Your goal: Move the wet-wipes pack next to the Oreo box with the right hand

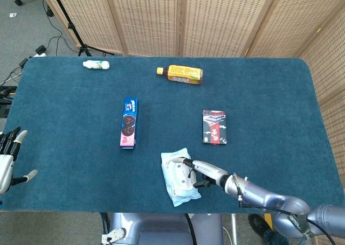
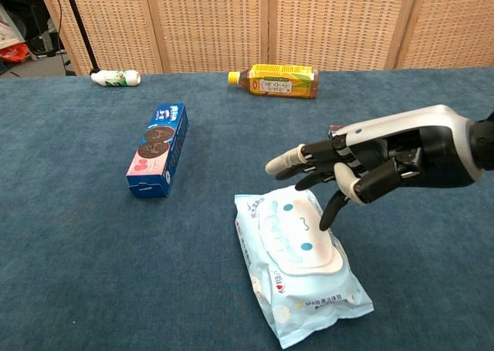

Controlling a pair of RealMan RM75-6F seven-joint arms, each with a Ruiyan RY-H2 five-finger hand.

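Note:
The pale blue wet-wipes pack [image 1: 177, 177] [image 2: 297, 266] lies flat near the table's front edge, right of and nearer than the blue Oreo box [image 1: 129, 123] [image 2: 158, 149], with a clear gap between them. My right hand [image 1: 207, 172] [image 2: 370, 162] reaches in from the right. Its fingers are spread over the pack's top and its thumb bends in toward them over the pack's right edge. I cannot tell whether the fingers press on the pack. My left hand [image 1: 8, 161] hovers with fingers apart at the table's left front corner, holding nothing.
A dark flat box [image 1: 214, 127] lies right of the middle, mostly hidden by my hand in the chest view. A yellow drink bottle [image 1: 180, 74] [image 2: 274, 81] and a small white bottle [image 1: 96, 64] [image 2: 116, 77] lie on their sides at the back.

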